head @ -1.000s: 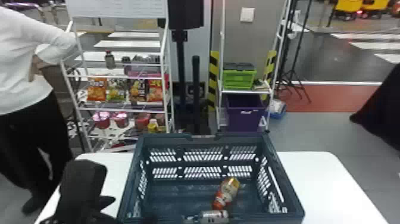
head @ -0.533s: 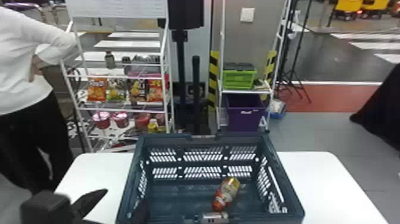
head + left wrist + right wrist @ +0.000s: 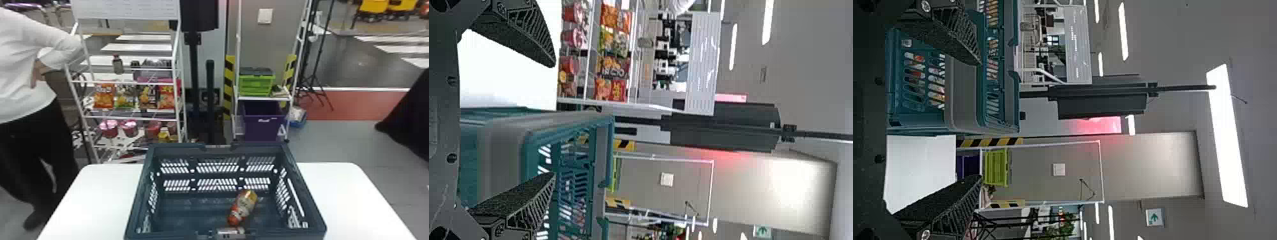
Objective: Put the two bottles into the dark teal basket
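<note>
Left gripper (image 3: 554,120) is wide open, its two flat black fingers spread apart, near the left side of the dark teal basket (image 3: 140,191). Beyond the basket and to its left, a white rack (image 3: 76,95) holds bright snack bags (image 3: 104,95) above pink-topped cups (image 3: 109,128). The basket, with slotted walls, sits on a white table (image 3: 89,191) that extends on both sides of it. One bottle (image 3: 228,232) lies sideways along the basket's near wall, partly hidden by the rim. The other, an orange-and-yellow bottle (image 3: 242,207), lies on the basket floor, right of centre, slanted with its yellow end toward the far wall and its orange end near the first; whether they touch is unclear. Beyond the basket and to its right, a shelf unit (image 3: 265,98) holds a green crate (image 3: 257,86) above a purple bin (image 3: 263,131). Near the basket's right side, the right gripper (image 3: 980,120) is also spread wide.
</note>
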You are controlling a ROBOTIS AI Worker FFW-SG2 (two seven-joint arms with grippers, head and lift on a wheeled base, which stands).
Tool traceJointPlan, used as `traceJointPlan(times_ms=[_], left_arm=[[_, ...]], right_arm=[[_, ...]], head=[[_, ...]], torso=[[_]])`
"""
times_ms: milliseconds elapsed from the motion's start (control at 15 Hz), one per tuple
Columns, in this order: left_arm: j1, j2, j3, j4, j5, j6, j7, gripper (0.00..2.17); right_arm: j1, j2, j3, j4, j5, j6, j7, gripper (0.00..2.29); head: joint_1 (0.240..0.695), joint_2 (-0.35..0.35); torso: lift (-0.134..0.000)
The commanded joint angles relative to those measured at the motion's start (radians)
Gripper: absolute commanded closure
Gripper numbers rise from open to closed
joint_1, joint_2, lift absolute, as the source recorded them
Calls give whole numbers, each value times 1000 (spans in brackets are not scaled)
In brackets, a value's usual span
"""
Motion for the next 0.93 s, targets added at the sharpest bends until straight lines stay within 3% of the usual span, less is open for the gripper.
traceJointPlan(times_ms=[0,400,867], left_arm=[[21,0,-39,61,-47,-73,36,113],[8,3,-128,179,-113,-223,166,93],[4,6,-135,177,-116,-199,192,93]], right_arm=[[3,0,3,-23,7,28,0,73],[22,3,17,-83,26,148,0,73],[28,9,19,-94,30,172,0,73]], head=[[499,0],[499,0],[499,0]], torso=[[0],[0],[0]])
